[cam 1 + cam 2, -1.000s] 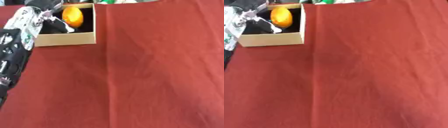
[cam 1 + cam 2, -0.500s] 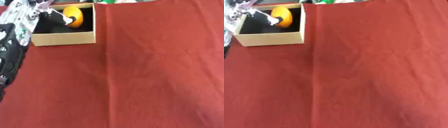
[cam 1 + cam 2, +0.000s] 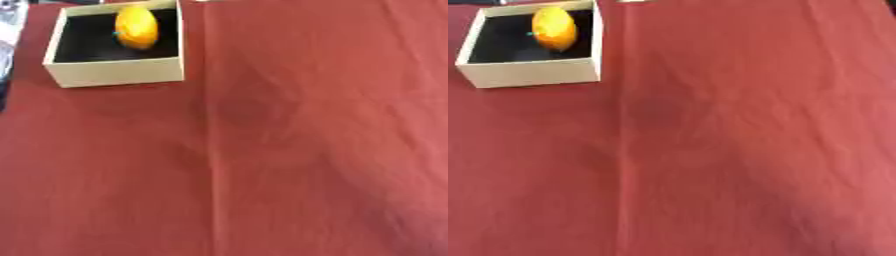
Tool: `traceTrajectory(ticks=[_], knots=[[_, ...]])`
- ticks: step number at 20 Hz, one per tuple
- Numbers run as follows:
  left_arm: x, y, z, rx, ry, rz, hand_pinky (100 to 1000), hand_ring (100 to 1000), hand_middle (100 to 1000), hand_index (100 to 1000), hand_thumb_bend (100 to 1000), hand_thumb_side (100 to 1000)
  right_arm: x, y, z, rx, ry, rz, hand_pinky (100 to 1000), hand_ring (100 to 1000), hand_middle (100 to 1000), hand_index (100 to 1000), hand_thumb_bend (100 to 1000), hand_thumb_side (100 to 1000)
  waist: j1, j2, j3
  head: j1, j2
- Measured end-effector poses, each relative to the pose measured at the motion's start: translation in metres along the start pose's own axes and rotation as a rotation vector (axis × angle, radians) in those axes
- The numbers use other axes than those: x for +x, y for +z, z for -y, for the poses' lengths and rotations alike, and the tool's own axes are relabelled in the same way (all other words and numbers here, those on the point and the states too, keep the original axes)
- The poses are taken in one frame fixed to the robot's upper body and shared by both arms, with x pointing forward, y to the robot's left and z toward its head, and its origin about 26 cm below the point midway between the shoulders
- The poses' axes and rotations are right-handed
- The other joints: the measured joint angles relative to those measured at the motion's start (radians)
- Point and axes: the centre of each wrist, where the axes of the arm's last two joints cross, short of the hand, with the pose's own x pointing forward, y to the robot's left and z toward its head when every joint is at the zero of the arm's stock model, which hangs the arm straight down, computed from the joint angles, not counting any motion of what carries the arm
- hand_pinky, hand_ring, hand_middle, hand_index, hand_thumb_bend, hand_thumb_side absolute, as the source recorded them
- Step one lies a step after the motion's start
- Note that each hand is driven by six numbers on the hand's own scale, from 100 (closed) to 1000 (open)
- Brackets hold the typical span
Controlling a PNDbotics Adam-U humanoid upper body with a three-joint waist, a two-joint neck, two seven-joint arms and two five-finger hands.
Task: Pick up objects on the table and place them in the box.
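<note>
Your small, pale cream, rectangular cardboard box with a black inside (image 3: pixel 114 75) sits at the far left of the red cloth-covered table (image 3: pixel 289 150). 1 rounded orange-yellow fruit-like object with a small dark mark on its left side (image 3: pixel 136 27) lies inside it, toward the far wall and right of centre. You have neither hand on show in either eye view; only a blurred pale and dark sliver touches the left edge, so the state of their fingers is unknown.
</note>
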Motion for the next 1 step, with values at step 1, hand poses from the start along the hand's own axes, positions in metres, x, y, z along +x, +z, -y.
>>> traceTrajectory(ticks=[1], knots=[[0.0042, 0.0079, -0.0055, 0.042, 0.048, 0.0, 579, 772, 720, 826, 295, 202, -0.0001, -0.0001, 0.0003, -0.003, 0.0, 0.001, 934, 891, 830, 918, 100, 903, 0.0, 0.0, 0.0, -0.002, 0.001]])
